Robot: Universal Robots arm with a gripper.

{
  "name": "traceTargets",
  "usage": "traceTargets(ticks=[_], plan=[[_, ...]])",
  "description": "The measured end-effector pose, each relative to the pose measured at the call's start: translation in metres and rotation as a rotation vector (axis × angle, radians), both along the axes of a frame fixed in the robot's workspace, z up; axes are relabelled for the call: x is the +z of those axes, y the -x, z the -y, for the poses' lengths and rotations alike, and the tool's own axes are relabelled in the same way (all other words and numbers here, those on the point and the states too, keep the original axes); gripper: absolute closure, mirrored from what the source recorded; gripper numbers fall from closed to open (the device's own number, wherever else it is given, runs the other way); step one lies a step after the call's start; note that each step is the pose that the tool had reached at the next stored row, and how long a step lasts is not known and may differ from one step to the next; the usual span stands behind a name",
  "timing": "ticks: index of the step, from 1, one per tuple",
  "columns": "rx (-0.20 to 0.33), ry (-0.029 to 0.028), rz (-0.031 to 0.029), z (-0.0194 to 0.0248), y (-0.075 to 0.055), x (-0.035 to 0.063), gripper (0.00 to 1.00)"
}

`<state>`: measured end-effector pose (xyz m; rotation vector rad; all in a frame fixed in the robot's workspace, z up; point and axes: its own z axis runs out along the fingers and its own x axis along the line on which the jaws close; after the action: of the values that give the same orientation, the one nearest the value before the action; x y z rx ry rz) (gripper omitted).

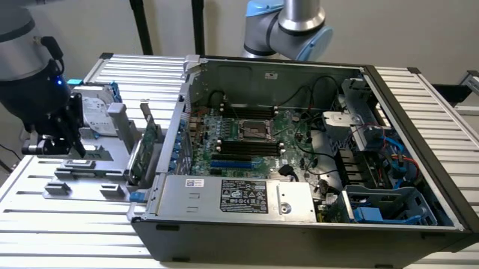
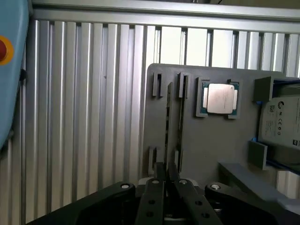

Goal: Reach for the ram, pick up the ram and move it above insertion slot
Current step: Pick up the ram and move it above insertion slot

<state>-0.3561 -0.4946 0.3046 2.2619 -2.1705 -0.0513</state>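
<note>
My gripper [image 2: 166, 174] hangs over the grey holder plate [image 2: 201, 140], fingers pressed together with the ram between them. Just beyond the fingertips the ram [image 2: 168, 122] hangs on edge above the plate's small clips, showing as a thin dark strip; a second thin strip [image 2: 183, 112] runs parallel beside it. In the exterior view the gripper [image 1: 51, 147] is at the far left, over the same plate [image 1: 90, 179], well apart from the open computer case. The black insertion slots [image 1: 250, 148] lie in parallel rows on the motherboard, just in front of the silver processor socket [image 1: 258, 130].
A loose processor chip [image 2: 220, 99] and the grey hard drive [image 2: 281, 122] sit on the plate past the ram. An expansion card [image 1: 146, 148] stands between the plate and the case wall [image 1: 176, 140]. A blue slot [image 1: 232, 165], cables and a power supply [image 1: 239, 196] crowd the case.
</note>
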Motion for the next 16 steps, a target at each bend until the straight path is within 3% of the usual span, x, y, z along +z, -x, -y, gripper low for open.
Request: traceTargets(ticks=[10, 16], plan=[[0.035, -0.0156, -0.0013, 0.0003, -0.019, 0.0455, 0.86], [0.040, -0.0230, -0.0063, 0.0003, -0.045, 0.0726, 0.86]])
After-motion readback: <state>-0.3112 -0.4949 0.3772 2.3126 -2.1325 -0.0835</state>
